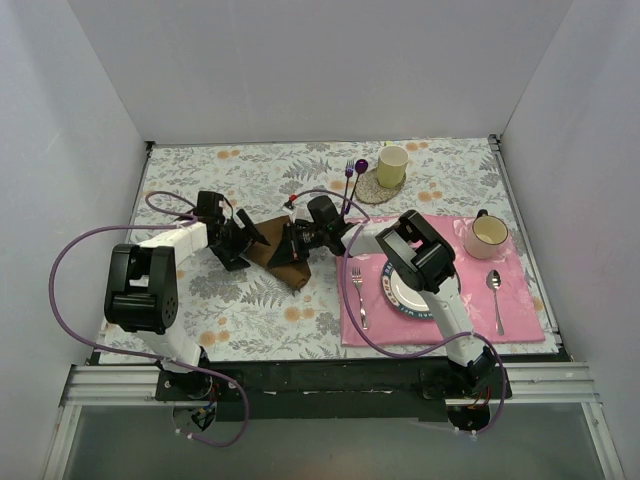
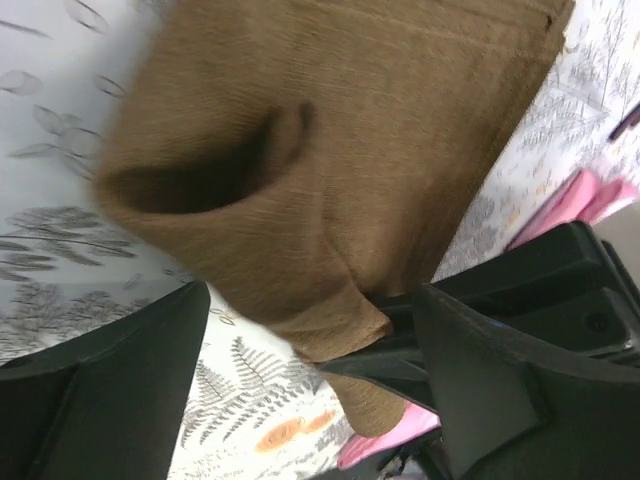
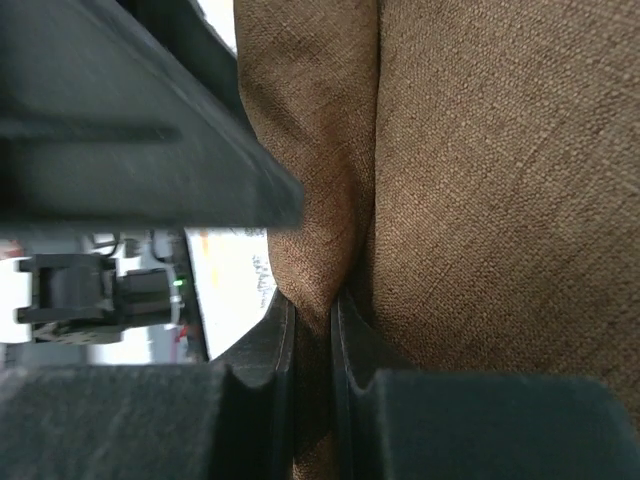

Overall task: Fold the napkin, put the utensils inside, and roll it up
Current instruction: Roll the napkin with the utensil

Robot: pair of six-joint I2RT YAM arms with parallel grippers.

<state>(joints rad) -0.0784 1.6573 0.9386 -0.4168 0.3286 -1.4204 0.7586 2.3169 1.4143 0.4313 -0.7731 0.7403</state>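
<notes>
Napkin (image 1: 290, 270) mostly hidden under left gripper (image 1: 248, 238) and right gripper (image 1: 283, 250) from above, blurred and cut by the upper edge at the left wrist; plate (image 1: 398, 292) half covered by right arm (image 1: 440, 295)

We are not finding any text that we can read with certainty. The round white plate with a dark blue rim (image 1: 400, 307) is showing pale marks on that rim, too small for reading.
</notes>
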